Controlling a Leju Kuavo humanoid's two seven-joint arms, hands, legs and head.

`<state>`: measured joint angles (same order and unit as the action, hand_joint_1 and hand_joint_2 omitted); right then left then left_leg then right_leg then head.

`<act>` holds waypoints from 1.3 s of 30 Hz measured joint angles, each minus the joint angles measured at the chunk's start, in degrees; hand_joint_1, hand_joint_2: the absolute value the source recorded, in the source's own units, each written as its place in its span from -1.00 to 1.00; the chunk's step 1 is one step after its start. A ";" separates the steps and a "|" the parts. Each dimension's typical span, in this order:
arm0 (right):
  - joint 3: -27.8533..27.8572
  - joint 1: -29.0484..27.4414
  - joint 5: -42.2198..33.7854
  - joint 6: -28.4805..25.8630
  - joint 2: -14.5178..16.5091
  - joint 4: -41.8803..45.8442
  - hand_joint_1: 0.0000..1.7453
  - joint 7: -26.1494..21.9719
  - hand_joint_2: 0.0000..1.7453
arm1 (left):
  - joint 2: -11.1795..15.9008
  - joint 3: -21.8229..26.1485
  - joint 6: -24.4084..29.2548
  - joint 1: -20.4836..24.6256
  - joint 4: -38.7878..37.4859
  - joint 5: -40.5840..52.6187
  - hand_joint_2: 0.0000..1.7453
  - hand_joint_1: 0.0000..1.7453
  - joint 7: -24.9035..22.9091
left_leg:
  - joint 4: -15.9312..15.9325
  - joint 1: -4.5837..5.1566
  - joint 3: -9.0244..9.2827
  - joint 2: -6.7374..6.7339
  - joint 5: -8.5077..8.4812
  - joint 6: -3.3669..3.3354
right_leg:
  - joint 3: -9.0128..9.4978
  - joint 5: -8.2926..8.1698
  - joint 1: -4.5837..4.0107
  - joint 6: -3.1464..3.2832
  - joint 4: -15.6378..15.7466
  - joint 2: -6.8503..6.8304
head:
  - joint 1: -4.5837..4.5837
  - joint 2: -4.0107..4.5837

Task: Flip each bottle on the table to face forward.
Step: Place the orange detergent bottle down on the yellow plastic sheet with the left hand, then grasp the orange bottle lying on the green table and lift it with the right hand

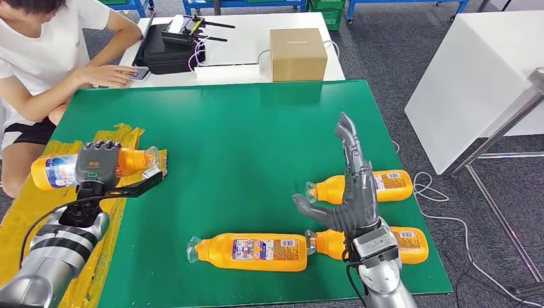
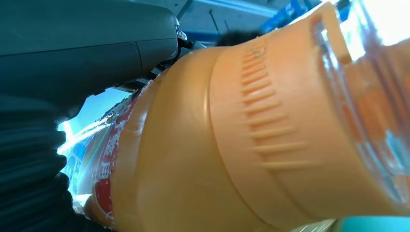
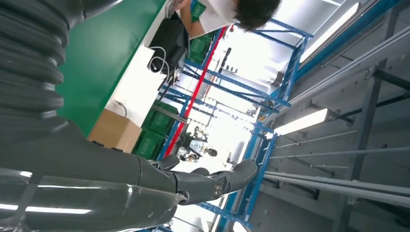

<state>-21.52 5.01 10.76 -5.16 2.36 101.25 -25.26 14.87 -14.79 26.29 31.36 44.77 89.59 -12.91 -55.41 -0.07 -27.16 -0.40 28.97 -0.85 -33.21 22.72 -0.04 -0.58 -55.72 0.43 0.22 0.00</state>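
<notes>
My left hand (image 1: pixel 97 164) grips an orange bottle (image 1: pixel 54 171) held sideways above the table's left edge; its clear cap (image 1: pixel 153 156) points right. In the left wrist view the same bottle (image 2: pixel 232 145) looms very close. My right hand (image 1: pixel 351 186) is raised open, fingers stretched upward, over the right part of the green table (image 1: pixel 244 135). Three more orange bottles lie on their sides: one at front centre (image 1: pixel 253 251), one behind my right hand (image 1: pixel 385 185), one at front right (image 1: pixel 410 242). In the right wrist view my right hand's fingers (image 3: pixel 212 181) hold nothing.
Yellow tape (image 1: pixel 38 218) covers the table's left edge. A person (image 1: pixel 45 51) sits at the far left beside a white table with a cardboard box (image 1: pixel 297 54) and a black device (image 1: pixel 170 48). Another white table (image 1: pixel 475 77) stands to the right.
</notes>
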 joint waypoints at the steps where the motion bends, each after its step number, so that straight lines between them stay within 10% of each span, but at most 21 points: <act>1: 0.13 -0.19 -0.02 -0.04 -0.19 0.14 -1.00 -0.05 1.00 | 0.38 -0.11 0.04 0.39 -1.53 -0.35 1.00 1.00 0.32 | 0.00 0.00 0.00 0.00 0.00 0.00 | 0.00 0.00 0.01 0.00 0.00 0.00 | 0.00 0.00; 7: 0.28 -0.77 -0.05 -0.24 -1.08 0.57 -1.00 -0.56 1.00 | 1.32 1.57 0.87 1.01 -10.32 -3.92 1.00 1.00 4.09 | 0.00 0.01 0.00 -0.01 0.00 0.00 | -0.01 0.00 0.02 0.00 0.00 0.01 | 0.01 0.00; 11: 0.27 -0.76 -0.67 -0.11 -1.57 0.60 -1.00 -0.57 1.00 | 0.71 4.73 2.31 0.87 -14.52 -8.11 1.00 -0.95 9.63 | 0.00 0.01 0.00 0.03 0.00 0.00 | 0.00 0.00 0.01 0.00 0.01 -0.01 | 0.00 0.00; 29: -0.22 0.46 -2.69 3.22 -2.10 -1.35 -1.00 0.82 1.00 | -7.70 14.59 5.01 0.33 -18.12 -20.73 1.00 -1.00 23.22 | 0.00 0.04 0.12 0.29 -0.01 0.00 | 0.20 0.00 0.08 0.00 0.01 -0.08 | 0.02 0.00; 35: -0.32 0.49 -0.08 2.34 -2.10 -2.40 -1.00 1.26 1.00 | -8.79 15.71 13.27 -2.34 -13.01 -12.09 1.00 -1.00 15.02 | 0.00 0.02 0.10 0.24 -0.01 0.01 | 0.13 0.00 0.05 0.00 0.00 -0.06 | 0.02 0.00; 39: -0.69 0.48 3.35 1.32 -2.24 -2.92 -1.00 1.27 1.00 | -10.20 18.37 13.87 -4.19 -5.46 -12.53 1.00 -1.00 18.02 | 0.00 0.02 0.05 0.26 -0.01 0.01 | 0.12 0.00 0.06 0.00 0.01 -0.08 | 0.00 0.00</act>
<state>-22.21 5.49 14.11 -3.84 0.12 98.33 -23.98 4.68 3.57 40.17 27.17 39.31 77.06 5.12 -55.41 -0.05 -27.11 -0.14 28.96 -0.83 -33.09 22.72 0.02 -0.58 -55.72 0.35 0.22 0.00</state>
